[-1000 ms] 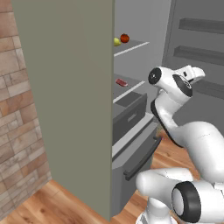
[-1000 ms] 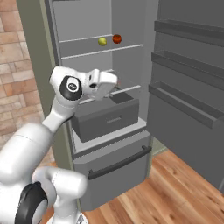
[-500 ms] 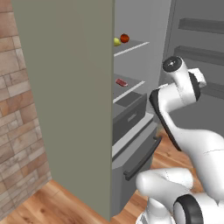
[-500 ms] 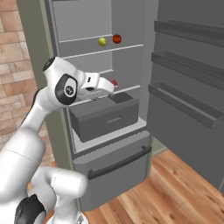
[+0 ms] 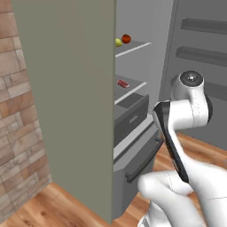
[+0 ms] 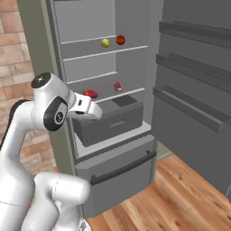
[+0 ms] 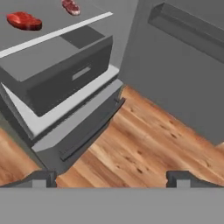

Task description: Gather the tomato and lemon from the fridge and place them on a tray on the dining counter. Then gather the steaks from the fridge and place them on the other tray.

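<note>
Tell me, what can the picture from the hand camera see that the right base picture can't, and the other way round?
Hand view alone: the open gripper's fingertips wide apart over the wood floor. Right base view alone: the lemon and the tomato side by side on an upper shelf of the fridge. Both: two steaks on the shelf above the grey drawer.

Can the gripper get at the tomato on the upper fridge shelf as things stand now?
Probably yes: the fridge door is open, the tomato sits uncovered beside the lemon, and the gripper is open, though it is lower and must rise.
</note>
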